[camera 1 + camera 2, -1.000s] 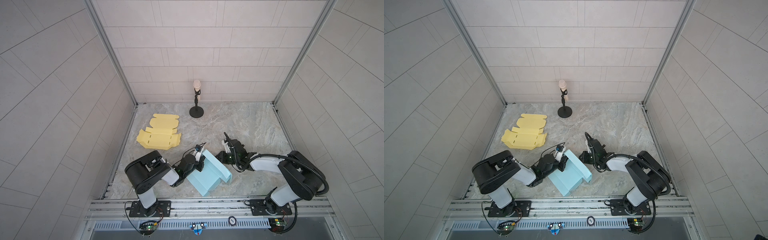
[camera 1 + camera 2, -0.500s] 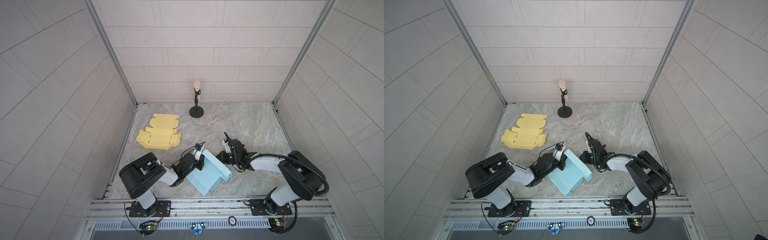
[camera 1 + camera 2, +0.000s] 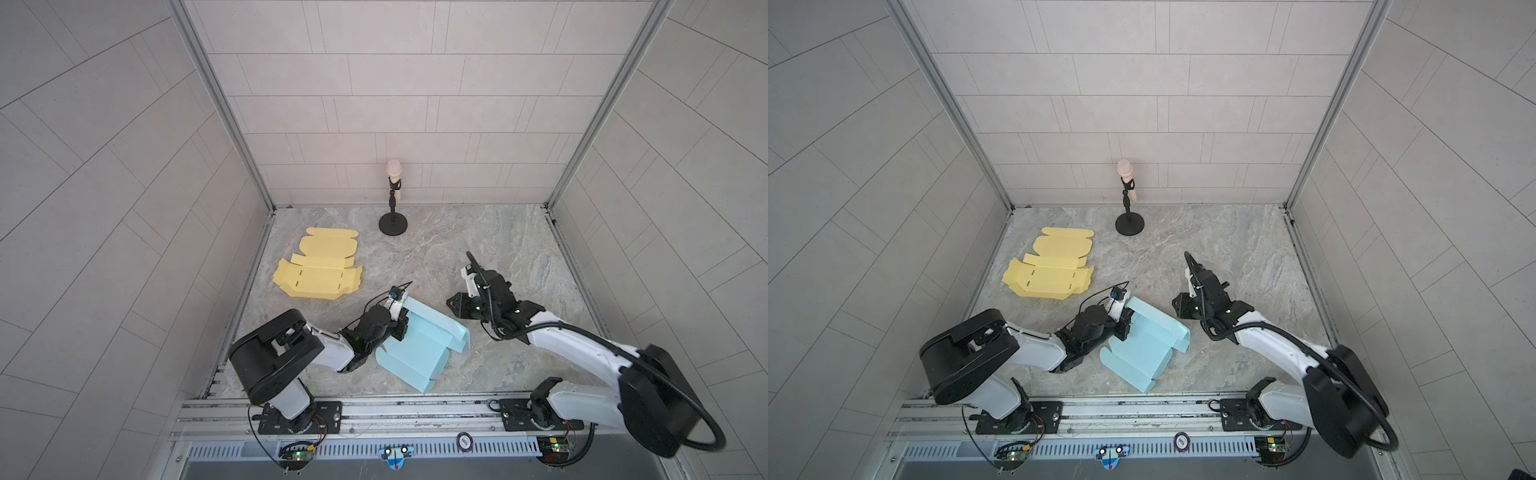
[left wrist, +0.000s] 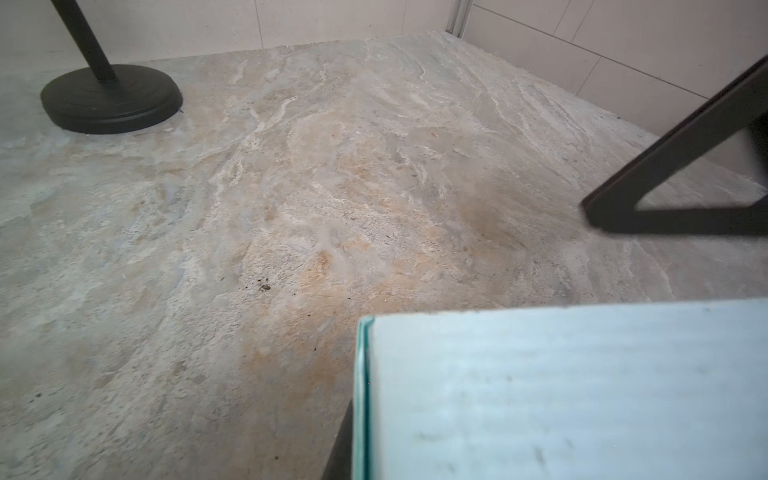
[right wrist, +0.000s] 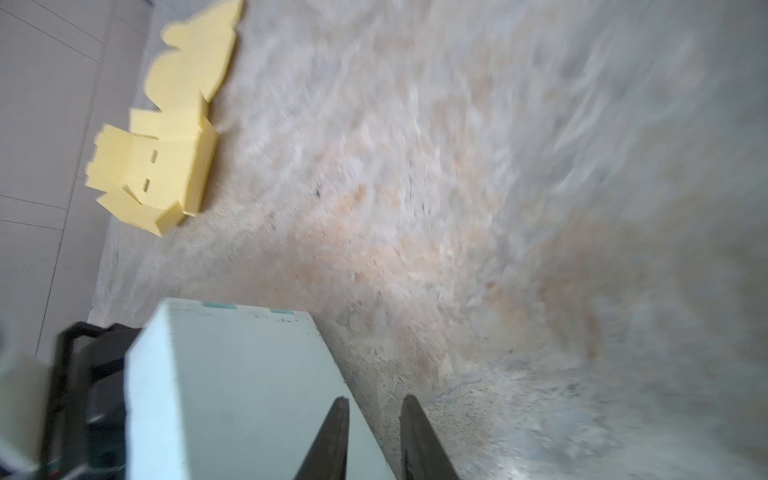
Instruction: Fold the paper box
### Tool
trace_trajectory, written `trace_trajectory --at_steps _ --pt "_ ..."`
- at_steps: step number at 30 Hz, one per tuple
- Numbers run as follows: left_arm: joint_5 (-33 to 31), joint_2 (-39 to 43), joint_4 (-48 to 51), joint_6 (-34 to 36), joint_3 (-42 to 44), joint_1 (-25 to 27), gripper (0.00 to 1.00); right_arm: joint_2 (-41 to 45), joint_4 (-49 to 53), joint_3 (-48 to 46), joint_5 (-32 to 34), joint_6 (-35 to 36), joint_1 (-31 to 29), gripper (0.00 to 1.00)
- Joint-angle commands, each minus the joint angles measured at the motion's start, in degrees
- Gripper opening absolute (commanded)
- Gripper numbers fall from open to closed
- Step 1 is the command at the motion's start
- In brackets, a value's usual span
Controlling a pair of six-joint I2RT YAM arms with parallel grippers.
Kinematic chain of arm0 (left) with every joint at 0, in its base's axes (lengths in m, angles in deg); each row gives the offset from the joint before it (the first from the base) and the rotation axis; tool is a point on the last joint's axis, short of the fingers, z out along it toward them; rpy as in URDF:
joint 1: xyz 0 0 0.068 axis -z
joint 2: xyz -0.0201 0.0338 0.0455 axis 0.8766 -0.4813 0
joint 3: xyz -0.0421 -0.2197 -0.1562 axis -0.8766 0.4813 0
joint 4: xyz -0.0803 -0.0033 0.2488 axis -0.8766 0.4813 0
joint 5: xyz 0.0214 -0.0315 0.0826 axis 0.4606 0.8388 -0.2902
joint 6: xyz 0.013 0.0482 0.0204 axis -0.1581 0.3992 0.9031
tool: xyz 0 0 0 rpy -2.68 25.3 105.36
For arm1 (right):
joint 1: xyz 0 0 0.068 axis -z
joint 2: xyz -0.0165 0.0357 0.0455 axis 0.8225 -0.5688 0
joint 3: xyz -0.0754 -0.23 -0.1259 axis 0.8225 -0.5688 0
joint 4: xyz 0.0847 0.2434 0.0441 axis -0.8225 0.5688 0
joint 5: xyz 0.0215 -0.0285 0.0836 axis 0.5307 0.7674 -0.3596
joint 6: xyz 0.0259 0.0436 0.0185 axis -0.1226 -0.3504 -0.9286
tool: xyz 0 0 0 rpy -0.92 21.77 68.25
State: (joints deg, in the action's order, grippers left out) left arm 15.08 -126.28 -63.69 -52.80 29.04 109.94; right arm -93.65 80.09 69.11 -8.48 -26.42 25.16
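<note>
A light blue paper box [image 3: 419,349] [image 3: 1142,353], partly folded with one wall raised, lies near the front of the marble floor. My left gripper [image 3: 400,328] [image 3: 1124,325] is shut on the box's left wall. In the left wrist view that wall's edge [image 4: 362,395] fills the near corner, with a dark finger [image 4: 341,449] against it. My right gripper [image 3: 453,303] [image 3: 1177,302] [image 5: 375,399] sits just off the box's far right corner. Its fingers are a narrow gap apart with nothing between them, and the box [image 5: 232,386] lies alongside them.
A flat yellow box blank [image 3: 320,270] [image 3: 1050,268] [image 5: 166,137] lies at the back left by the wall. A black microphone stand [image 3: 392,224] [image 3: 1129,224] [image 4: 110,97] stands at the back centre. Tiled walls enclose three sides.
My left gripper has closed on the blue box's wall. The right gripper has drawn slightly back from the box, and its wrist view is blurred by the motion.
</note>
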Motion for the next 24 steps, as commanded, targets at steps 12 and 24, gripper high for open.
trace_trajectory --at_steps 12,24 --pt "-6.5 9.9 27.5 -9.9 -10.1 -1.4 0.03 20.1 16.1 7.5 16.3 10.4 -13.4 0.0" --pt "-9.4 12.6 32.0 -13.6 -11.3 -1.0 0.03 11.3 17.9 8.7 21.3 8.8 -16.1 0.0"
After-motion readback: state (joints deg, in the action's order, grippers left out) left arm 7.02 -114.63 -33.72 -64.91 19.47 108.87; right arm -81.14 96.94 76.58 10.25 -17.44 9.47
